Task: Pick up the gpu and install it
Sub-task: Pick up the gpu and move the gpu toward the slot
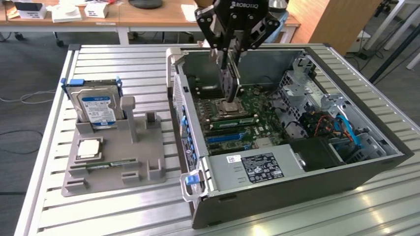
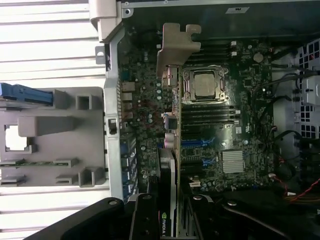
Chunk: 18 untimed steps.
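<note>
On the exterior view's left, the grey fixture (image 1: 111,162) holds the hard drive (image 1: 97,105) at its far end and a memory stick (image 1: 108,164) near its front. The gpu (image 1: 231,86) is not there, so the pick-up half of the job looks done. Right of the fixture and above the open computer case (image 1: 295,196), the gripper (image 1: 229,54) hangs with its fingers closed narrowly on the thin card, holding it off the motherboard (image 1: 262,113). The card is upright, with its long axis close to level and its lower edge over the area by the processor socket (image 1: 231,107). In the wrist view the gpu (image 2: 172,115) shows edge-on, with its silver bracket (image 2: 177,42) at the end away from the gripper (image 2: 170,220). Seating is not yet done: the card is clear of the blue slots (image 1: 226,137), which lie nearer the case's front, and it would need turning to run along one.
</note>
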### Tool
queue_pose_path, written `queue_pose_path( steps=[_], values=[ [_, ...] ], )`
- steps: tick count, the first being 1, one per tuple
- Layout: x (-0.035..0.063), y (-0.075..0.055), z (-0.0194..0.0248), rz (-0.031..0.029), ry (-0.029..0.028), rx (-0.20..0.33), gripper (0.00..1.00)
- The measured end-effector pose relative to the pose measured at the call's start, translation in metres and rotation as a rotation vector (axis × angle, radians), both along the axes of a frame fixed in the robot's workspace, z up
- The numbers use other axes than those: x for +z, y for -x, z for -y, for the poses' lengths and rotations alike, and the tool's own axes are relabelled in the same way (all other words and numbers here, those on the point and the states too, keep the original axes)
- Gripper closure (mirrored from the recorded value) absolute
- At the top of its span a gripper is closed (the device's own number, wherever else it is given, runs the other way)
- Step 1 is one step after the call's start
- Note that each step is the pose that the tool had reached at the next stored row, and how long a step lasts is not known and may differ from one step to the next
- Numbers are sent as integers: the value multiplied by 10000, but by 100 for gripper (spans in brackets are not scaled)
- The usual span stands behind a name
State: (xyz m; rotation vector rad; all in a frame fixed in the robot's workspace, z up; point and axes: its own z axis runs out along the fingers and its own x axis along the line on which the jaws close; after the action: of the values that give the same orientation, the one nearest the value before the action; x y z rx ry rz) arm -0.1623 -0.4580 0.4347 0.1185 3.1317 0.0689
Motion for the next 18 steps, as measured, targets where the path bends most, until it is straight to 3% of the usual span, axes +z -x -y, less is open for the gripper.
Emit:
queue_pose_path(
  steps=[18],
  values=[
    [0, -635, 0, -4, -43, -1, 73]
  ],
)
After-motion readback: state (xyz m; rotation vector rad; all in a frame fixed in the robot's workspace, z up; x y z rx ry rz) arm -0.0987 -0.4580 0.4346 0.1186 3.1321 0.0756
